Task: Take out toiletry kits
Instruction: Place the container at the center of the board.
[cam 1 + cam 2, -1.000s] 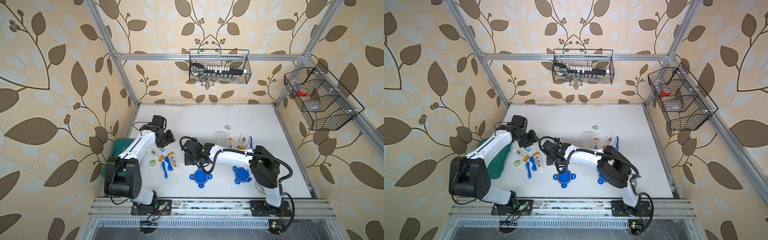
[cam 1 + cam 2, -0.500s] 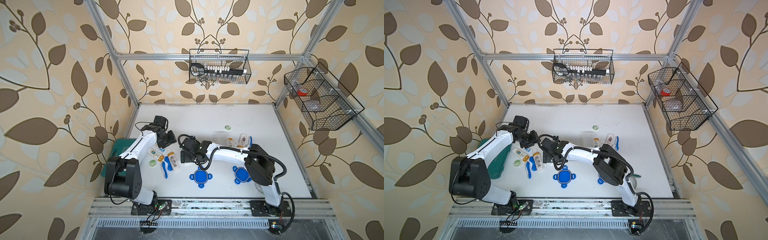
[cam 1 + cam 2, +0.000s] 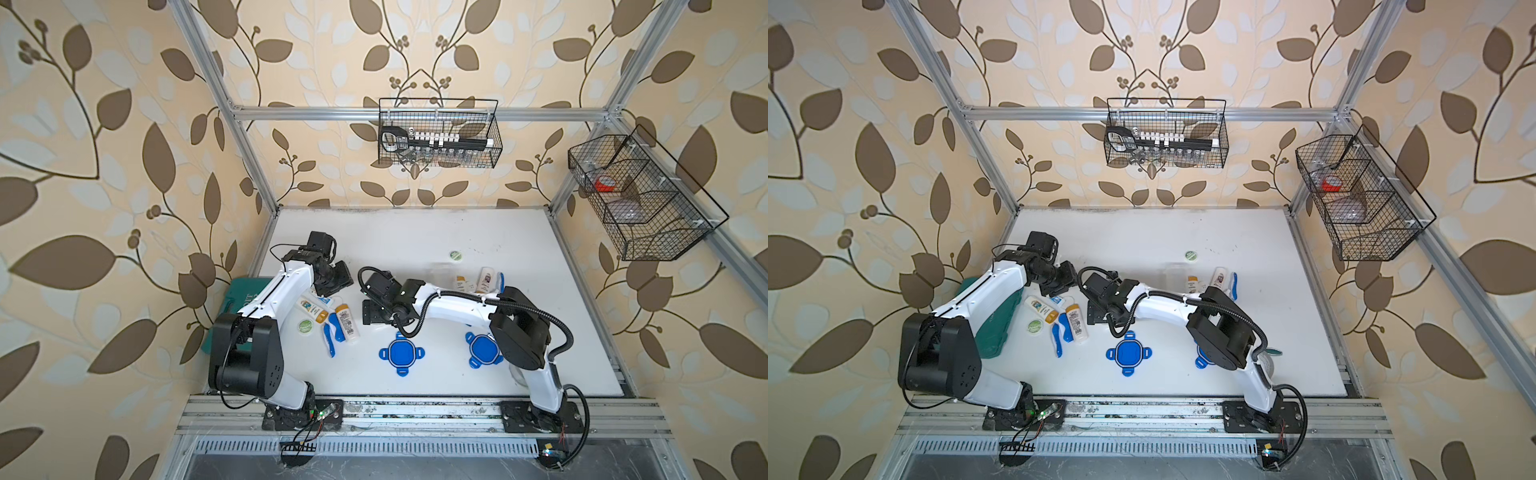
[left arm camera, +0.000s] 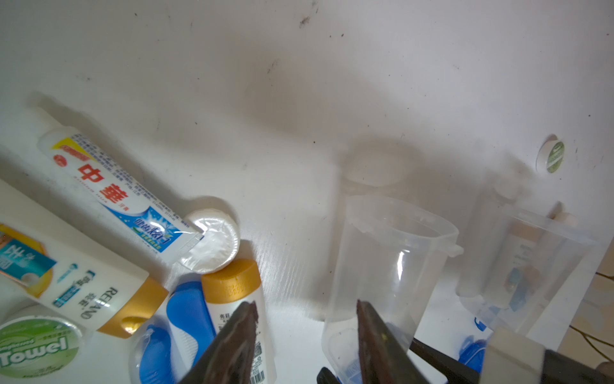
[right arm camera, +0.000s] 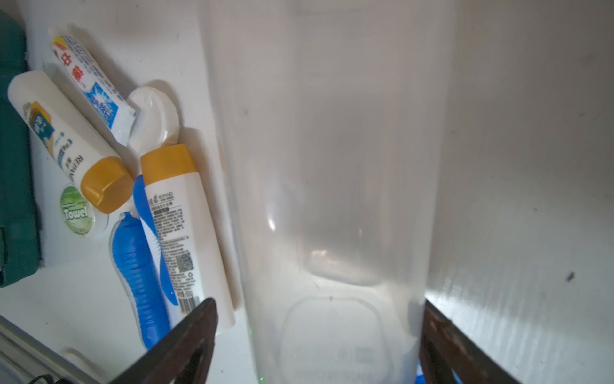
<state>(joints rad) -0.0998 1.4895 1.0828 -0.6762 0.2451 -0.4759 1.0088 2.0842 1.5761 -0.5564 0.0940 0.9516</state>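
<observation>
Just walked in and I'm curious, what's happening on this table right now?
The right gripper has its jaws spread around an empty clear jar. The left gripper hovers open close beside it, holding nothing. One toiletry kit lies loose next to them: toothpaste tube, two orange-capped bottles, blue toothbrush pieces, Towel disc. More bottles lie farther right.

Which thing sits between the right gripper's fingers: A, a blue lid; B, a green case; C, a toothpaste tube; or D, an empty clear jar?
D: the clear jar, empty, stands between the spread fingers of the right gripper, while the tube lies off to the side.
</observation>
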